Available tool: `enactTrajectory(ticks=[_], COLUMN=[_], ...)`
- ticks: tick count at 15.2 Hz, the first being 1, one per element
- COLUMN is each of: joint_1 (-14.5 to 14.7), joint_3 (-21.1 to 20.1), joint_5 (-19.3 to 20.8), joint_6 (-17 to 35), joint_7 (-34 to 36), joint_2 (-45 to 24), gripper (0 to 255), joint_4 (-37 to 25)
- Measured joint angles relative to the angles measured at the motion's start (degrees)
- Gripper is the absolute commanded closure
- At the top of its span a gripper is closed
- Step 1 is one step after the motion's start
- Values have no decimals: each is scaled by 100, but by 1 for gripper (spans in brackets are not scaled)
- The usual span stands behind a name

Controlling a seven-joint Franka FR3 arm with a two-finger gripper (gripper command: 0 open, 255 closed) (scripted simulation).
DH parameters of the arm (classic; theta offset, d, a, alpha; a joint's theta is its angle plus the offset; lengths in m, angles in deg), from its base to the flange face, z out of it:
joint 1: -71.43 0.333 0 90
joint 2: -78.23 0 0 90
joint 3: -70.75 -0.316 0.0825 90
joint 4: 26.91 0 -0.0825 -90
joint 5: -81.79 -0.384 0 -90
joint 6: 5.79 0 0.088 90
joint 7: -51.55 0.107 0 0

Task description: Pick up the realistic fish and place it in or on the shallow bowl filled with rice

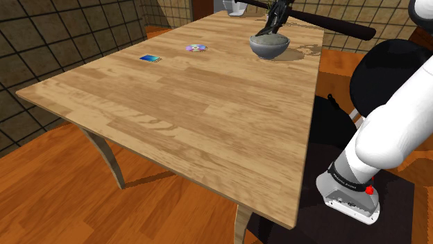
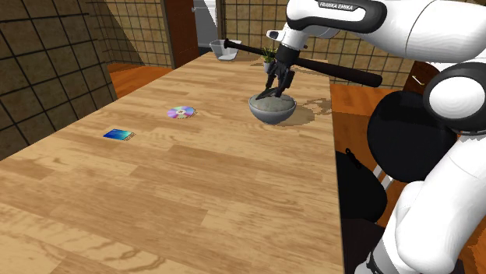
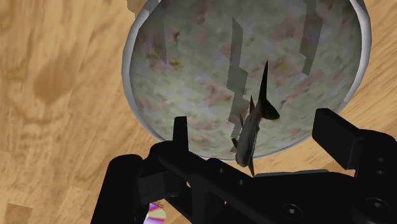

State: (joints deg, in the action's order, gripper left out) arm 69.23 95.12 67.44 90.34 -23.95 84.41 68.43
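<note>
1. Pincer (image 3: 254, 124): I read it as wide open. In the wrist view the two fingers (image 3: 180, 130) stand well apart and neither one touches anything. In the shoulder view the pincer (image 1: 270, 29) hangs just above the bowl (image 1: 269, 47), pointing down. The second exterior view shows the pincer (image 2: 277, 87) the same way, over that bowl (image 2: 272, 109).

2. Fish (image 3: 248, 140): dark and slim. It lies between the open fingers, clear of both, over the rice (image 3: 191, 70) and close to the rim nearest the pincer. Its tail points toward the middle of the bowl (image 3: 130, 95). I cannot tell whether it rests on the rice or hangs just above it.

3. Bowl: grey, round and shallow, with a mottled pale filling. It stands on the worktop (image 1: 173, 118) near the far end, on the side nearest the arm.

4. Rod (image 2: 327, 68): long and black. It lies across the far end of the worktop, behind the bowl.

5. Cup (image 2: 224, 50): white, at the far end beside the rod's tip.

6. Disc (image 2: 181, 112): shiny, flat on the worktop (image 2: 195, 194), well apart from the bowl toward the second exterior view's left.

7. Card (image 2: 118, 135): blue, flat, further left of the disc.
</note>
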Motion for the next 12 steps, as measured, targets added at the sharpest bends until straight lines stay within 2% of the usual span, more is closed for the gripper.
enactTrajectory(ticks=[2,6,12], joint_1=[-2,-74,-84], joint_3=[3,124,139], joint_5=[3,-77,-82], joint_6=[-73,-694,-786], joint_7=[14,-21,-24], joint_2=[3,-172,-182], gripper=[0,0,0], joint_4=[-72,-827,-917])
